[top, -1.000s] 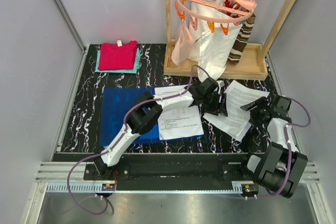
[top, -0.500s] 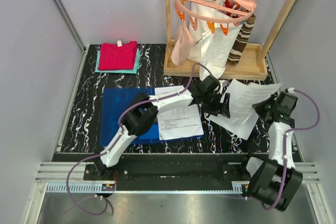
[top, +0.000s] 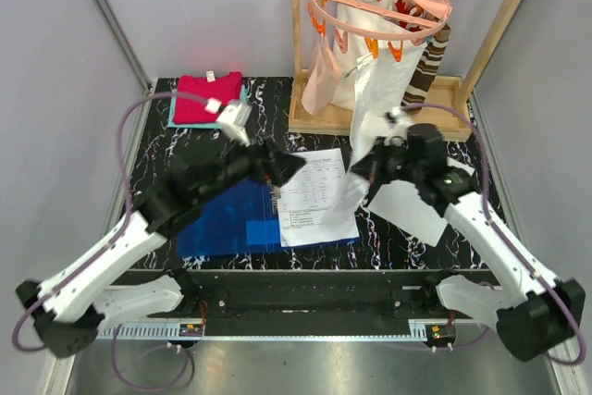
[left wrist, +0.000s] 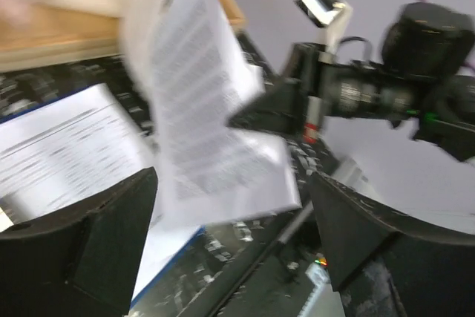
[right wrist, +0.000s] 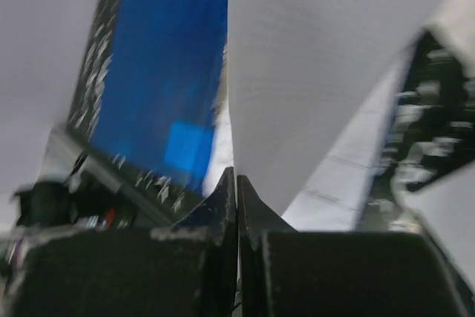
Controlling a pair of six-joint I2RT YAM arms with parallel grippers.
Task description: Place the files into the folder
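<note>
The blue folder [top: 222, 215] lies flat on the left half of the marbled table, and one of the files [top: 314, 193] rests across its right edge. My right gripper [top: 364, 173] is shut on the edge of a second sheet [top: 354, 196], which hangs curled just right of the folder. The right wrist view shows those jaws [right wrist: 236, 180] pinched together on that sheet [right wrist: 312, 72], with the folder [right wrist: 156, 87] beyond. A third sheet [top: 416, 212] lies on the table to the right. My left gripper [top: 294, 166] hovers open over the folder's top right, holding nothing. In its wrist view [left wrist: 234, 183] the held sheet [left wrist: 215, 131] is in front of it.
Folded red and teal cloths [top: 208, 99] sit at the back left. A wooden rack [top: 370, 119] with a peg hanger of white garments [top: 375, 34] stands at the back right. Grey walls close in both sides.
The right gripper shut on a sheet, lifted it off the table and carried it left toward the folder. The left arm pulled back to the left and its jaws opened wider.
</note>
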